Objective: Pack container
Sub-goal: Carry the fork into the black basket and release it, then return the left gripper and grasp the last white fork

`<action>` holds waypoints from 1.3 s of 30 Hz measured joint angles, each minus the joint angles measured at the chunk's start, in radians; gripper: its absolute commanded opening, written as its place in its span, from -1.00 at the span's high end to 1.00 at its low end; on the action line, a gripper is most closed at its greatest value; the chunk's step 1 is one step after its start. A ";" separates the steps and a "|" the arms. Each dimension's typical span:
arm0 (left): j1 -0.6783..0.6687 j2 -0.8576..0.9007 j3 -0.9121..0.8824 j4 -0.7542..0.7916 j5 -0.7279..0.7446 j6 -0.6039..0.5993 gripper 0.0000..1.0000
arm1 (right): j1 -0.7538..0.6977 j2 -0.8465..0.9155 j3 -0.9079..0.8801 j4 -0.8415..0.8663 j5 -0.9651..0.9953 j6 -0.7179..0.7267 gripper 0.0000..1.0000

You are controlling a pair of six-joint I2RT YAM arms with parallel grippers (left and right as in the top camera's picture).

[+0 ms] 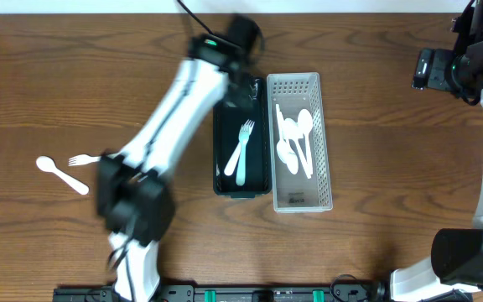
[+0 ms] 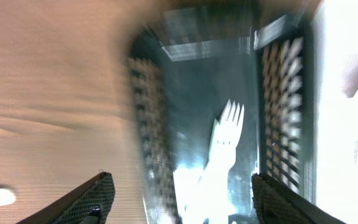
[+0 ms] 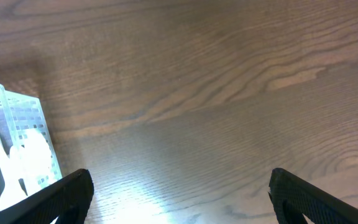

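**Cutlery and bins, counted**

Wooden table, one, bearing everything. Arms, two.

Left gripper over the far end of the dark bin, fingers spread wide with nothing between them; much motion blur in its wrist view.

Right gripper off near the table's far right corner, well apart from both bins, jaws likewise wide and empty, only bare wood beneath.

Bins, two, side by side at mid-table and touching along their long walls: the dark one, and one white perforated bin to its right.

Inside the dark bin: one pale fork plainly seen, tines toward the far end. Possibly a second beneath it, cannot tell.

Inside the white bin: white spoons, overlapping, three or so, exact count unclear.

Loose on the wood left of the left arm, well apart from the bins: one white spoon and one white fork, just beside each other.
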 measured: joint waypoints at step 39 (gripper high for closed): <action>0.860 -0.038 -0.599 0.267 0.061 -0.648 -0.84 | 0.000 0.000 0.000 -0.067 0.000 -0.022 -0.89</action>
